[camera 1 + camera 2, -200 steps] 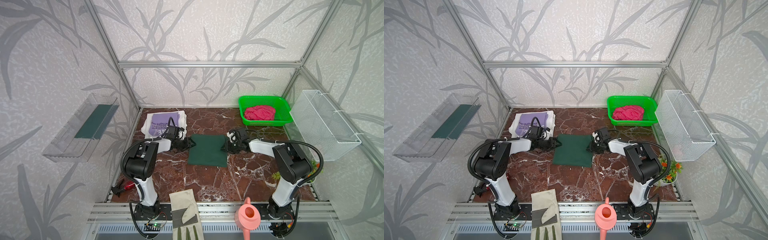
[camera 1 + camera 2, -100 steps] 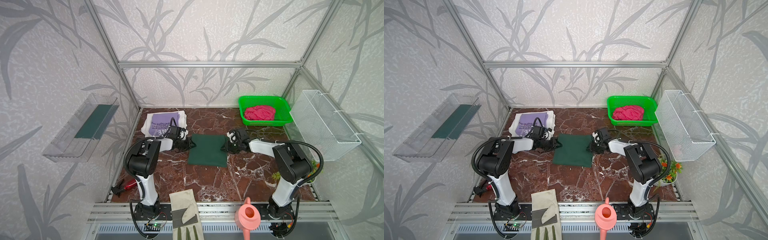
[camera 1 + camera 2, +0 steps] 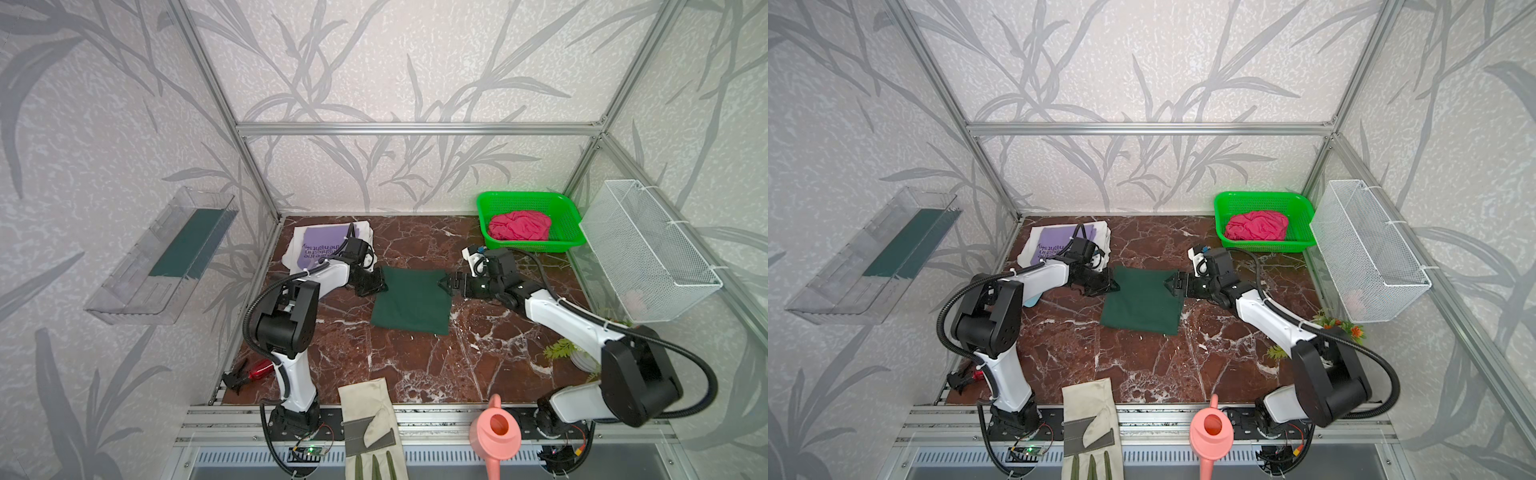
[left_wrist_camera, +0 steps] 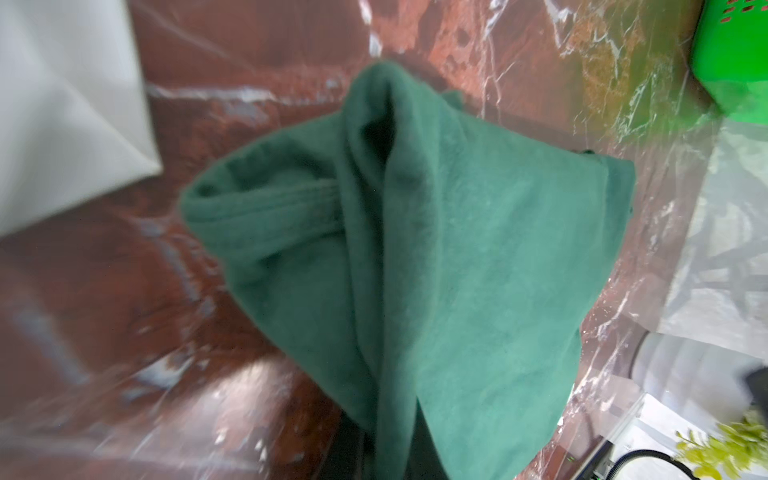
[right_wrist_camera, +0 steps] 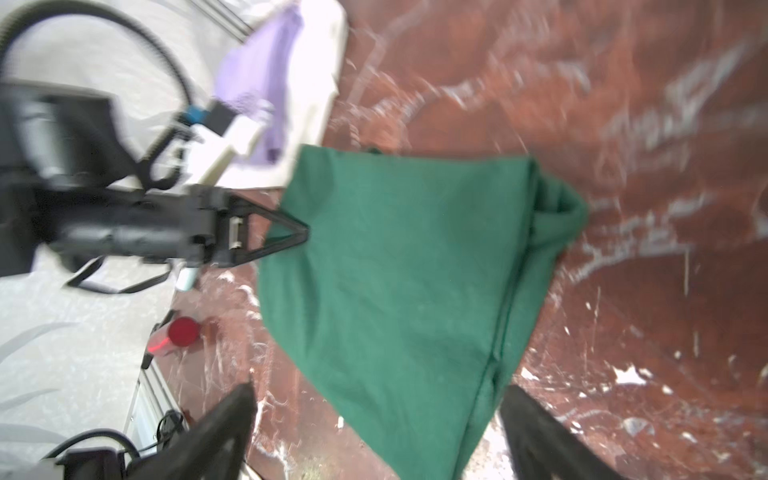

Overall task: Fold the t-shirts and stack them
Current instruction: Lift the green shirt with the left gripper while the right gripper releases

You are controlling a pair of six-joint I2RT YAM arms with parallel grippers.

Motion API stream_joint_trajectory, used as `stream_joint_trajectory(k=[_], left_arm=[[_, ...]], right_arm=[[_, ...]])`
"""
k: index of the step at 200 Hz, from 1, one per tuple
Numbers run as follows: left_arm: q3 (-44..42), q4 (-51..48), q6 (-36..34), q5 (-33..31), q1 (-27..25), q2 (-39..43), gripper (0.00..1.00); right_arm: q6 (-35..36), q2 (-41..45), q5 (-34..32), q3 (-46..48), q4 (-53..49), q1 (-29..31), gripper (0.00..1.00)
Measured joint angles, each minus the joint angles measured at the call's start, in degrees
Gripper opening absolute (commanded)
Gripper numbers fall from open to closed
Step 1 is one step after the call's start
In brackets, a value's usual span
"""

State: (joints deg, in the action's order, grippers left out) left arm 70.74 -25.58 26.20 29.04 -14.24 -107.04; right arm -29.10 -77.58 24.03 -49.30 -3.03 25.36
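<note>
Centrally, green tee point(image 3: 411, 301), left fingers point(image 3: 375, 284) pinching its edge, right fingers point(image 5: 226, 415) spread

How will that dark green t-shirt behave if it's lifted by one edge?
Probably floppy: the green t-shirt bunches into soft creases where the left end effector pinches its edge. Likely light, lying thin and flat on the table in both top views. Its folded layers may slide apart, since nothing holds them together.
</note>
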Motion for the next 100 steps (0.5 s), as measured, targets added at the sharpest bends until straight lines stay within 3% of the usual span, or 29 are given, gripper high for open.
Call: stream_joint_trajectory(k=[40,100], left_arm=[[13.70,-14.05,-3.48,-5.31,0.00,-0.13,0.00],[38.16,-30.58,-8.83,-13.62,-0.46,-8.09,0.00]], right_arm=[[0.44,12.44,-1.95,5.01,0.90,5.51,0.99],[-0.17,20.09,-4.35,9.51,0.17,12.46,0.99]])
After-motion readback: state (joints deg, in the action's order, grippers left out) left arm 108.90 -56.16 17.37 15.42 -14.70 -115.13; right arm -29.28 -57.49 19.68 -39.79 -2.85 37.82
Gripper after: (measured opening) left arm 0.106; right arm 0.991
